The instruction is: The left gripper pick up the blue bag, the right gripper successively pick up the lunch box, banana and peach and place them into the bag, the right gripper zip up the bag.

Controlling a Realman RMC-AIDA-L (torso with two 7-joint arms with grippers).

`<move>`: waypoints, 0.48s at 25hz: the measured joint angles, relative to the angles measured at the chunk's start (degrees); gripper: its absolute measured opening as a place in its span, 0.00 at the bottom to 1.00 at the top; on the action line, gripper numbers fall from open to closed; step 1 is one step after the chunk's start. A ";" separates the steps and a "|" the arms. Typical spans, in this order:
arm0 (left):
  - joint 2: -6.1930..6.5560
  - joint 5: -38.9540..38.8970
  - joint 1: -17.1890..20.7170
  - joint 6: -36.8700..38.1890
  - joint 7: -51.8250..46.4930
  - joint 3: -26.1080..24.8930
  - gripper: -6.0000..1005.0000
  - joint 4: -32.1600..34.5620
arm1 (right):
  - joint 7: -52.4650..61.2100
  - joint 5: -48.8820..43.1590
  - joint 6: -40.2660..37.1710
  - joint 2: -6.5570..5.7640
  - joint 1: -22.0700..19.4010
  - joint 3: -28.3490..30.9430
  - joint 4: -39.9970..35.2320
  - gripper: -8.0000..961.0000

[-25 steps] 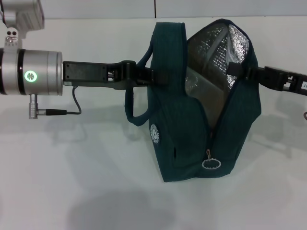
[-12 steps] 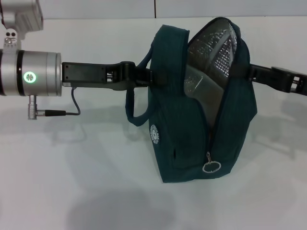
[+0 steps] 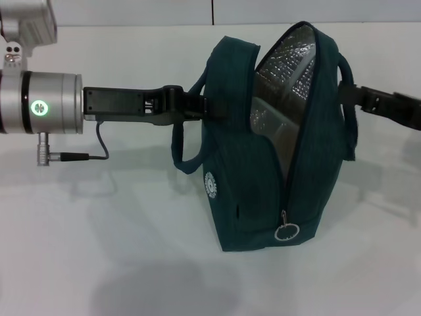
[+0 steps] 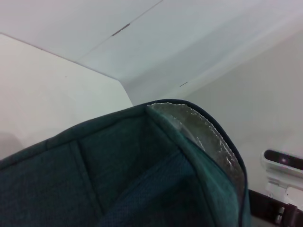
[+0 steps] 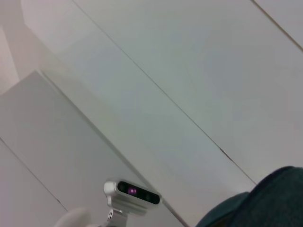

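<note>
The blue bag (image 3: 256, 184) stands upright on the white table, its top unzipped and the silver foil lining (image 3: 289, 69) showing. The ring zipper pull (image 3: 287, 232) hangs low on its front. My left gripper (image 3: 200, 105) reaches in from the left and is shut on the bag's upper left side by a loop handle. My right gripper (image 3: 350, 95) is at the bag's right side, its tips in front of the right handle. A pale shape (image 3: 263, 115) lies inside the opening; I cannot tell what it is. Banana and peach are hidden. The bag's fabric fills the lower part of the left wrist view (image 4: 118, 170).
The white table (image 3: 99, 250) spreads around the bag, with a white wall behind. A grey cable (image 3: 99, 141) hangs from my left wrist. The right wrist view shows a corner of the bag (image 5: 270, 203) and my left wrist camera (image 5: 132, 191).
My right gripper has drawn back to the right, out of the bag's mouth. The bag's opening has narrowed and its right handle has swung free. The left arm has barely moved.
</note>
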 joint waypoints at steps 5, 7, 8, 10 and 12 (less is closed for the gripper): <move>0.00 0.04 0.13 0.00 0.00 0.00 0.04 0.00 | -0.27 0.11 -2.27 -0.41 -1.62 1.48 -0.44 0.91; 0.04 0.05 0.19 0.01 0.00 0.00 0.04 0.00 | -1.43 0.18 -4.52 -0.53 -2.40 3.03 -0.31 0.91; 0.06 0.06 0.22 0.00 0.00 0.00 0.04 0.00 | -2.35 0.18 -6.01 -0.56 -2.94 4.19 -0.13 0.91; 0.06 0.06 0.29 0.01 0.00 0.00 0.04 0.00 | -5.44 0.20 -10.47 -0.39 -4.39 6.83 0.16 0.91; 0.08 0.19 0.41 0.03 -0.01 0.00 0.04 0.00 | -8.26 0.06 -13.82 -0.19 -5.71 7.66 0.20 0.91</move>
